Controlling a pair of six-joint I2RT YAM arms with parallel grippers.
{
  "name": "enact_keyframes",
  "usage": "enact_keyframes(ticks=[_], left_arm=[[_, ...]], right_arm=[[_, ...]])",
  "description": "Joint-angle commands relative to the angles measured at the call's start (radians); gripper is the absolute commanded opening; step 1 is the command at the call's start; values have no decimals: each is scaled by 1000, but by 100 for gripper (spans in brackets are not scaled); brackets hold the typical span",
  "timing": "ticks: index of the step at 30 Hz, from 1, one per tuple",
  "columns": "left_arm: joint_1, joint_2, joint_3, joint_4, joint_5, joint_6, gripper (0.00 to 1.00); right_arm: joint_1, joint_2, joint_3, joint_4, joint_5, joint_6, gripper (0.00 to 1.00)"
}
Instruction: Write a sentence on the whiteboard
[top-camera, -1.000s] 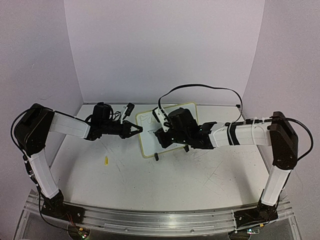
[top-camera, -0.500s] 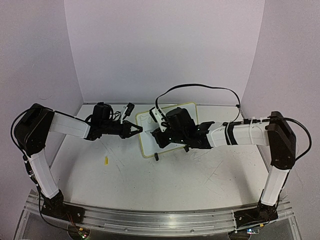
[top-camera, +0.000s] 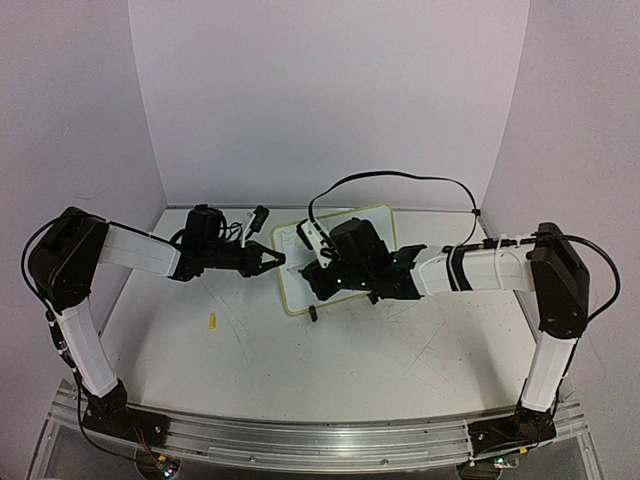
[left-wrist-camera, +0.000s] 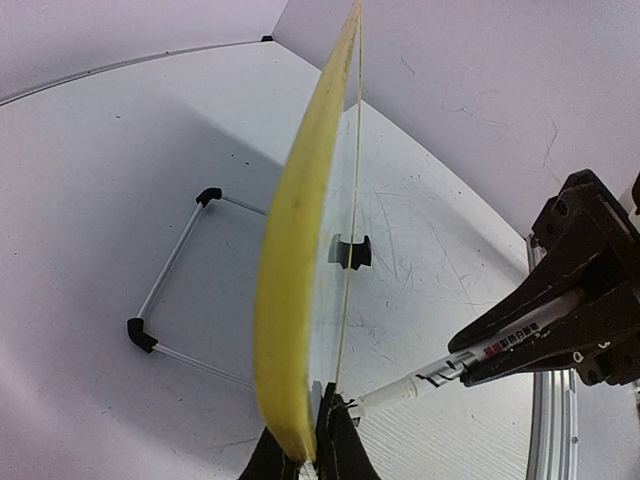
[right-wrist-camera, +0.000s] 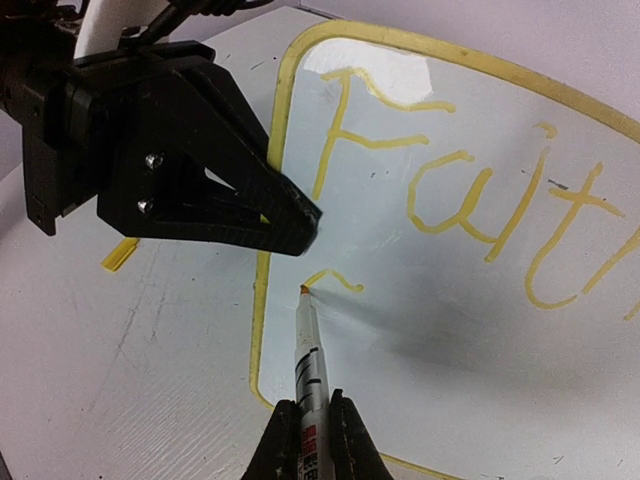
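Whiteboard propped on its wire stand, and both claws meet at the same edge of it. The left claw is clamped tight on the thin yellow rim, one finger on each face, with the board rising straight out from between its tips. A black clip foot sits farther along the board beyond those tips. The right claw is narrow, squeezed around a marker that sticks straight out ahead of it. The marker's orange tip is at the board face just inside the rim, close under the left claw's fingertips, at the end of a short yellow stroke. Past the tip, higher on the board, yellow letters read "Fait". On the table, nearer the arm bases than the left claw, lies a small yellow scrap.
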Motion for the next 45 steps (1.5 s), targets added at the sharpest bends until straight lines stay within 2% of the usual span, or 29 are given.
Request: enact_keyframes(ticks=[1, 25, 45], left_arm=[[10, 3, 21, -83, -158, 80, 0], [8, 7, 25, -87, -157, 82, 0], [8, 12, 26, -89, -154, 84, 0]], right_arm=[[-2, 16, 6, -7, 6, 18, 0], [-19, -58, -33, 4, 141, 18, 0], [-36, -62, 3, 27, 165, 14, 0]])
